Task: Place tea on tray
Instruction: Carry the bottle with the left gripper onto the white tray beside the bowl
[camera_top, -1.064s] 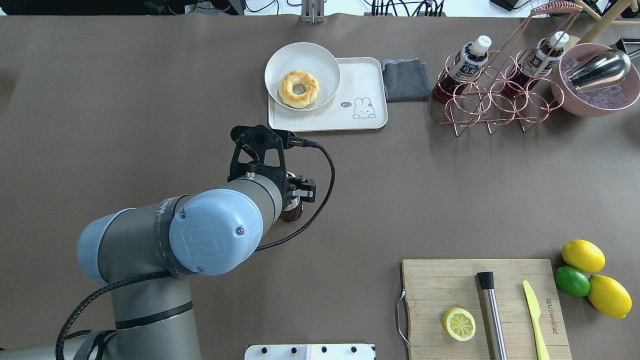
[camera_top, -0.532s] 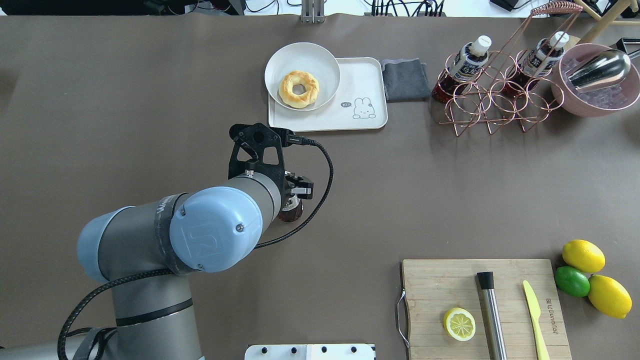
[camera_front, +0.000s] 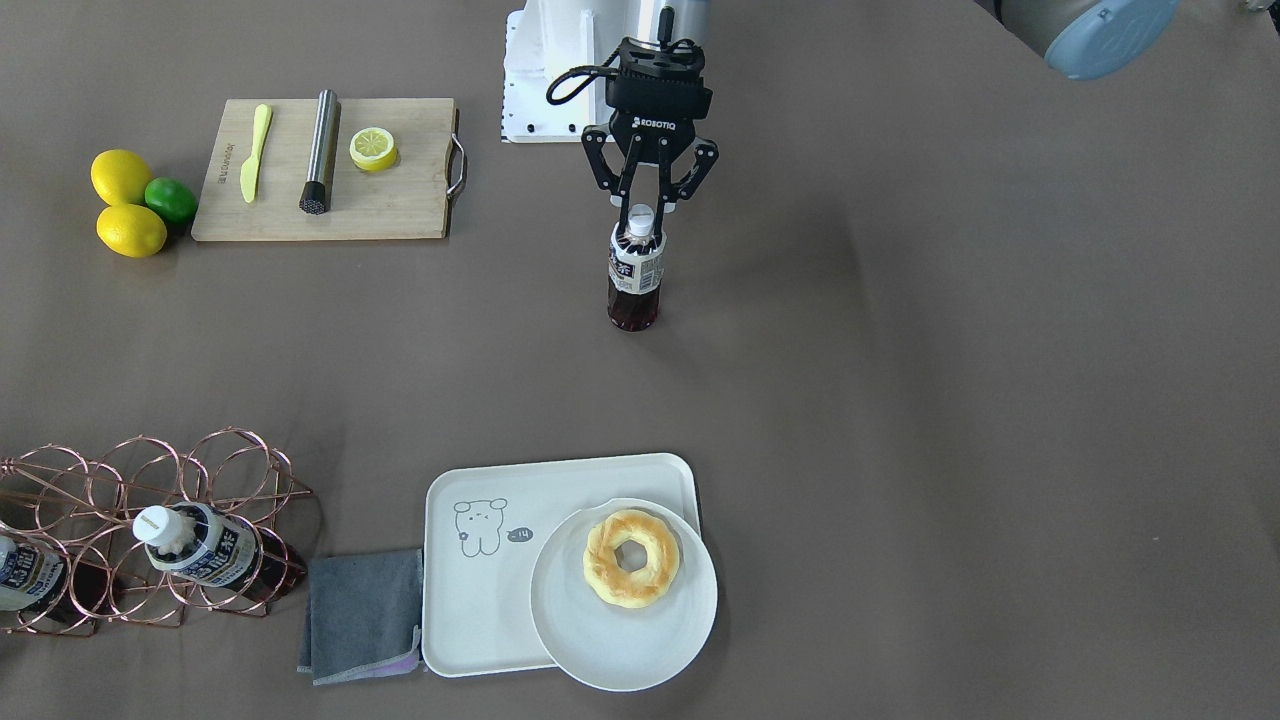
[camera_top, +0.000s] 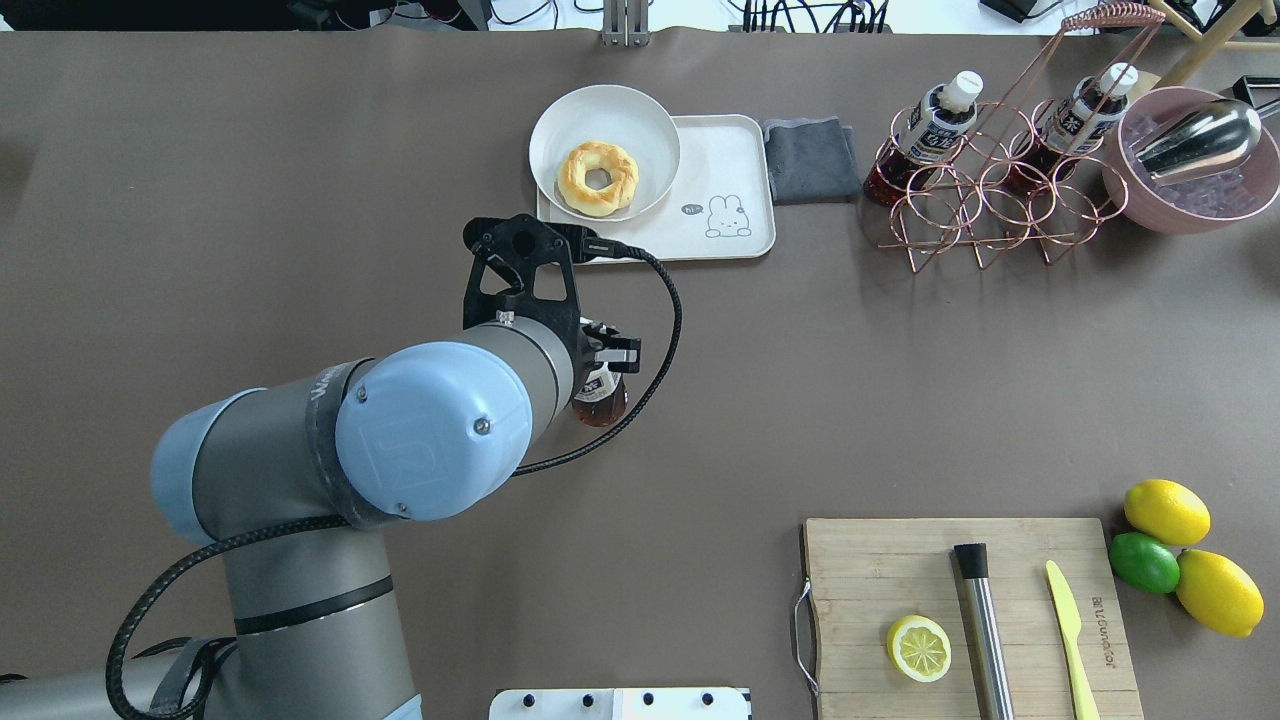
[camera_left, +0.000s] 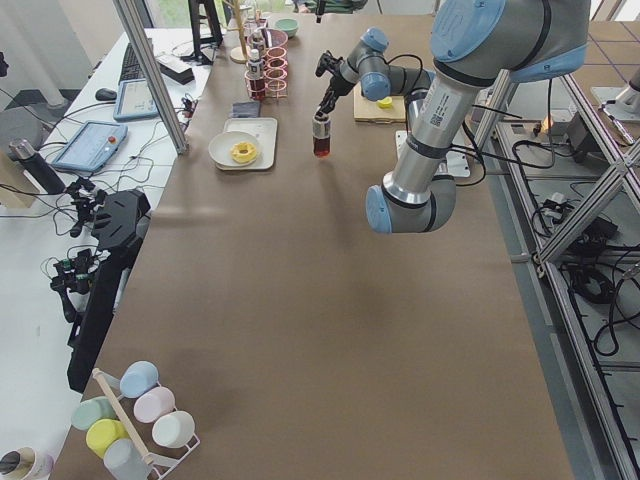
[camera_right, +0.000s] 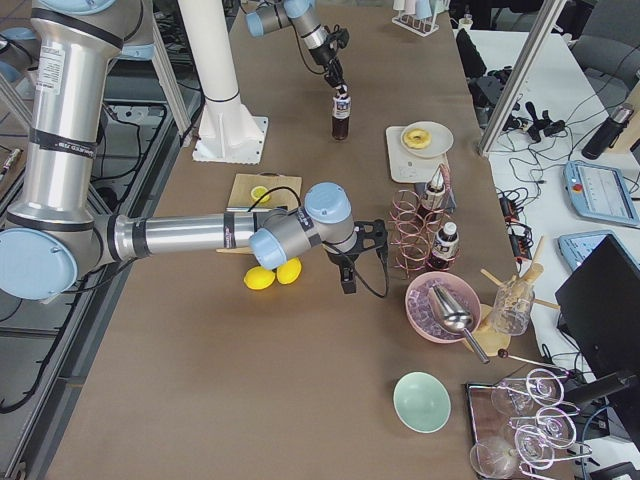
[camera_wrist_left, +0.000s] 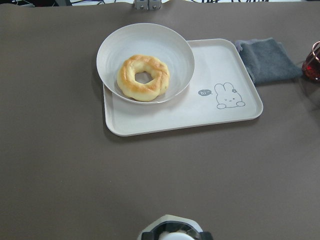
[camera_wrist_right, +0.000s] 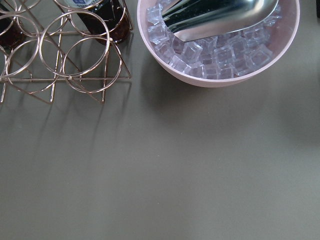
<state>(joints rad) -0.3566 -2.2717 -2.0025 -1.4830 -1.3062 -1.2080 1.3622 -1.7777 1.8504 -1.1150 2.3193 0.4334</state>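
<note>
- The left end effector (camera_front: 641, 214) clamps the tea (camera_front: 635, 276) by its cap; the bottle should stay upright.
- Aim toward 1 o'clock overhead, at the tray's (camera_top: 716, 160) bare side beside the plate (camera_top: 600, 105).

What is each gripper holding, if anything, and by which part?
The left gripper holds the tea by its white cap. The right gripper holds nothing.
</note>
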